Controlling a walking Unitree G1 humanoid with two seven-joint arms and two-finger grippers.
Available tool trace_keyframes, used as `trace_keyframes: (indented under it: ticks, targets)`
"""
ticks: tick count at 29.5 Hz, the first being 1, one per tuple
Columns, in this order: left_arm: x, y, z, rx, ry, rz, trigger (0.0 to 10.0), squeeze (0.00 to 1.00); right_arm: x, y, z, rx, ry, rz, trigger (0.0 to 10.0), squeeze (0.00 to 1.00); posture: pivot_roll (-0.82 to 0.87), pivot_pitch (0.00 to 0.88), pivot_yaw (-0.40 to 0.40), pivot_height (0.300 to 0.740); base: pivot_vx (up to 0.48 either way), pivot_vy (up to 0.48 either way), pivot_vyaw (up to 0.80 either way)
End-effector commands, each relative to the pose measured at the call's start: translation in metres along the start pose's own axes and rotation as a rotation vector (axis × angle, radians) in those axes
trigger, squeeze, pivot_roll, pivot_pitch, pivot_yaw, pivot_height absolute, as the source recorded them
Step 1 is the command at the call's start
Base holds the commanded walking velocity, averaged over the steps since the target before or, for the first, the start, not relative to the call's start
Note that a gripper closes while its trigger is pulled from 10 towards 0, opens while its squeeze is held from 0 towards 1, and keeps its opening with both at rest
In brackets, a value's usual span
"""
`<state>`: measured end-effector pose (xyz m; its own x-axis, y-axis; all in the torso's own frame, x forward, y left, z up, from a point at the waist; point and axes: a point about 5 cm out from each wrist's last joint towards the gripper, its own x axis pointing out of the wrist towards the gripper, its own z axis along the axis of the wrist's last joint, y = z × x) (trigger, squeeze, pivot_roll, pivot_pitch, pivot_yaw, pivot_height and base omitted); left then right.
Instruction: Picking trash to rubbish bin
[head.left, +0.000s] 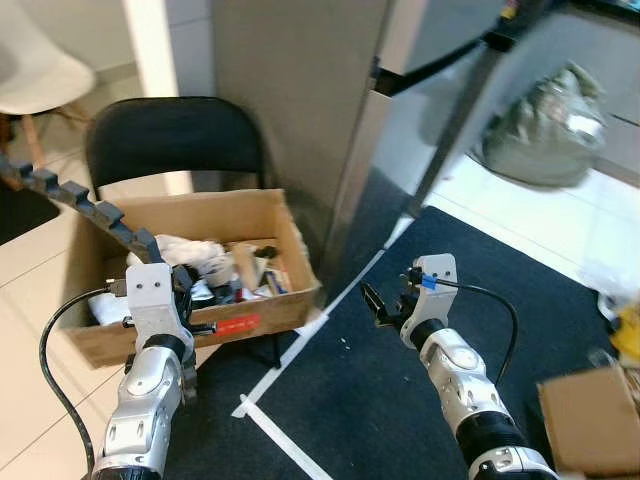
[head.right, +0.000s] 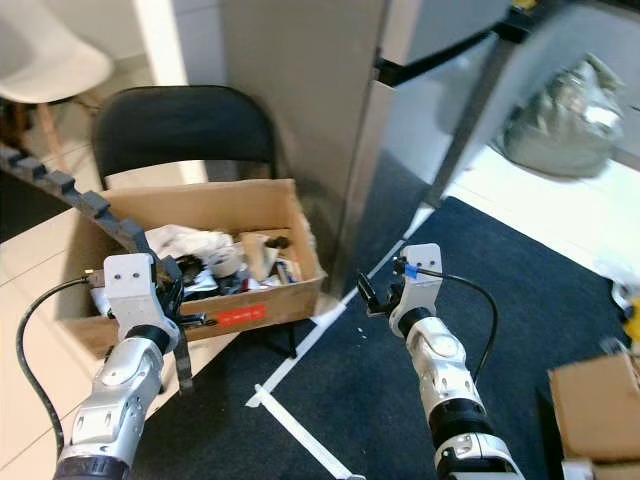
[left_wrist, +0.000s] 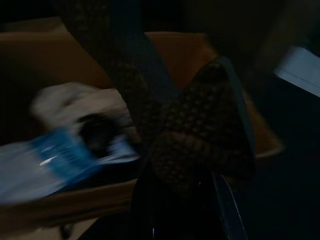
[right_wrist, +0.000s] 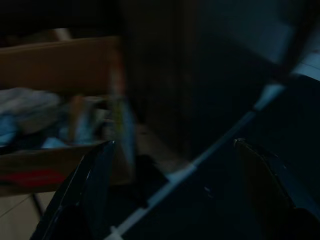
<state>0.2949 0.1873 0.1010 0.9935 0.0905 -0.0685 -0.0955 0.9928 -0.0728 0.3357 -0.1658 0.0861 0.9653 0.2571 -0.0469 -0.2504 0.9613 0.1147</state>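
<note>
— Dark carpet (head.left: 520, 290) covers the floor on the right, crossed by white tape lines (head.left: 290, 440), with pale tiles (head.left: 30, 290) on the left; what stands on them?

— A cardboard box (head.left: 265, 312) full of trash (head.left: 195, 255), resting on a black chair (head.left: 175, 135) beside a tall grey cabinet (head.left: 290, 90); crumpled white paper, dark scraps and a blue-and-white wrapper (left_wrist: 65, 160) lie inside it; a red label (head.left: 238, 324) marks its front wall.

— And the left gripper (head.left: 185, 290)?

— It hangs at the box's front edge, just above the trash; in the left wrist view a dark mesh-patterned piece (left_wrist: 200, 140) sits right at the fingers, but the picture is dim and blurred; I cannot tell whether the fingers are closed on it or how far apart they stand.

— The right gripper (head.left: 385, 305)?

— It hovers over the dark carpet near the box's right corner, well clear of the trash; its two black fingers (right_wrist: 90, 190) are spread wide apart with nothing between them; the right wrist view looks past them at the box and a tape line.

— Anything else around?

— A grey-green bag (head.left: 545, 125) lies on the pale floor far right; a second cardboard box (head.left: 590, 420) sits at the lower right edge; a white chair (head.left: 35, 65) stands top left; a dark notched strip (head.left: 90, 205) runs across the left.
</note>
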Motion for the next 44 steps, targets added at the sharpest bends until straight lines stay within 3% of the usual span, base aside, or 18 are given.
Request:
trace_keyframes:
  ticks: [1,13,35,44]
  targets:
    - [-0.002,-0.006,-0.001,0.007,0.005,-0.024,10.0,0.00,-0.005,-0.004,-0.005,0.002,0.019,-0.017,10.0,0.00,0.05,0.122,-0.080,0.740,0.000,0.000,-0.80]
    - [-0.001,-0.006,0.001,0.013,0.006,-0.030,10.0,0.00,-0.006,-0.003,-0.007,0.042,0.026,-0.016,10.0,0.00,0.06,0.122,-0.075,0.740,0.000,0.000,-0.80]
    - [-0.001,-0.012,-0.001,0.055,0.025,-0.078,10.0,0.00,-0.008,-0.004,-0.005,0.034,0.019,-0.061,10.0,0.00,0.05,0.131,-0.070,0.740,0.000,0.000,-0.80]
    - [-0.007,-0.014,-0.012,0.075,0.071,-0.115,10.0,0.00,-0.019,-0.011,-0.015,0.034,0.064,-0.115,10.0,0.00,0.06,0.084,-0.095,0.740,0.000,0.000,-0.80]
